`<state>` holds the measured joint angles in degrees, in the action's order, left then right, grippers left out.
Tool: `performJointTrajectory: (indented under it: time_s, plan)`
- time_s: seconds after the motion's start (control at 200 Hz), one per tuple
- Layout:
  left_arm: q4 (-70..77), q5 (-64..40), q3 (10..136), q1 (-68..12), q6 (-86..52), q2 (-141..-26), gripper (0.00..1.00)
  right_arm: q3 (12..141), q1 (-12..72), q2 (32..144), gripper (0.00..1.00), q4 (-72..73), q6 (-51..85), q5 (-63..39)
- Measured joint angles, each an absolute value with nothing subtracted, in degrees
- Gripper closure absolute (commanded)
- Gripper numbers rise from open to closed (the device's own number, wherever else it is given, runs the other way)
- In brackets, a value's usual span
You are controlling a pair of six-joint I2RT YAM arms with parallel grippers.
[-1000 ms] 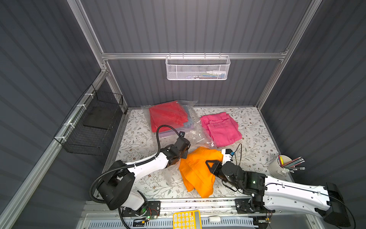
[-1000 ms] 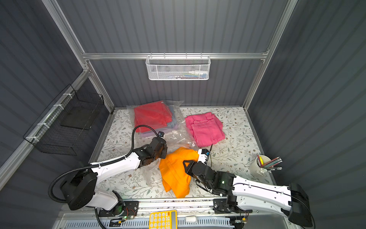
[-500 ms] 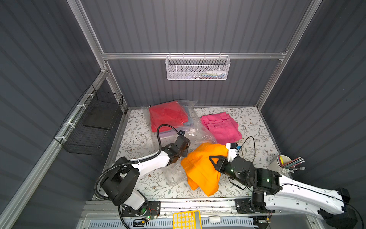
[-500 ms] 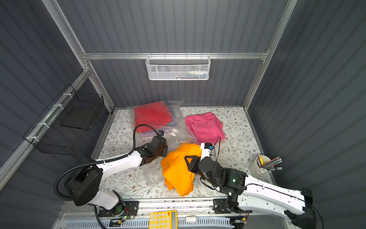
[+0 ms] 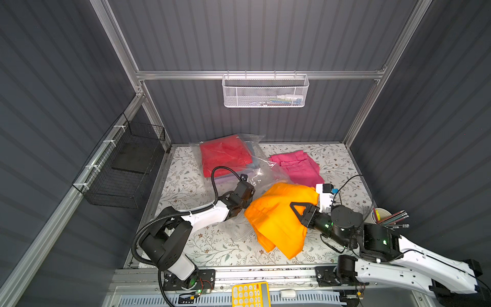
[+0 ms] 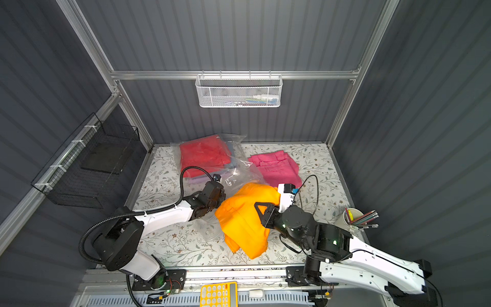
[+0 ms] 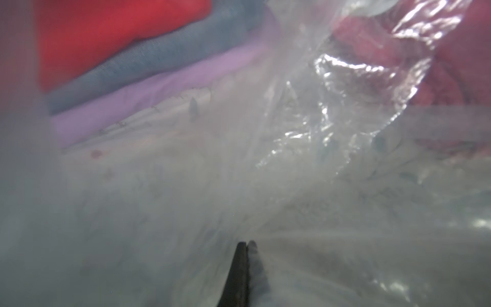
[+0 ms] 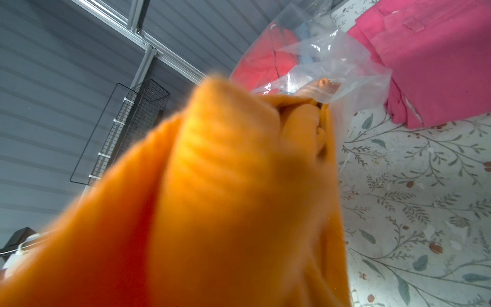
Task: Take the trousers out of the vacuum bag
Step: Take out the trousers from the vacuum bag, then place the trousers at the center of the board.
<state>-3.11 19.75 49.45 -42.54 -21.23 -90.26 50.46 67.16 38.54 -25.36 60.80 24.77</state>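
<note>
The clear vacuum bag (image 5: pixel 261 170) lies at the back of the floral table, with red trousers (image 5: pixel 225 156), blue trousers (image 7: pixel 159 58) and lilac trousers (image 7: pixel 159 90) stacked inside. My left gripper (image 5: pixel 245 196) is shut on the bag's thin plastic near its mouth; the tips (image 7: pixel 245 243) press together on the film. My right gripper (image 5: pixel 299 211) is shut on the orange trousers (image 5: pixel 276 220), which hang bunched above the table in front of the bag's mouth. The orange cloth (image 8: pixel 225 199) fills the right wrist view and hides the jaws. Pink trousers (image 5: pixel 295 167) lie folded on the table to the bag's right.
A white mesh basket (image 5: pixel 265 91) hangs on the back wall, and a black wire basket (image 5: pixel 125 170) on the left wall. A cup of pencils (image 5: pixel 382 216) stands at the table's right edge. A yellow calculator (image 5: pixel 249 295) lies below the front rail.
My right gripper has carried the orange trousers to the right and a little farther back, away from the bag's mouth. The left gripper has stayed shut on the plastic in the same place.
</note>
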Motion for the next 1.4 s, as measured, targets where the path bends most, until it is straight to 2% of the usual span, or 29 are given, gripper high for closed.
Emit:
performJointTrajectory:
  time_s: [0.425,0.585,0.946,1.396]
  plan:
    - [-1.4,18.8,49.5,-42.4,-21.7,-90.7,1.00,55.2,65.8,36.6,1.00,-25.1,51.7,28.9]
    - [-1.8,18.8,49.2,-42.3,-21.9,-90.7,1.00,57.4,62.9,37.4,1.00,-23.4,49.4,29.8]
    - [-3.9,19.4,47.1,-41.8,-22.3,-92.3,1.00,63.1,46.9,39.8,1.00,-23.8,47.9,25.1]
    - [-7.0,21.7,45.2,-41.8,-22.3,-86.5,1.00,64.4,21.1,47.4,1.00,-24.9,50.4,3.9]
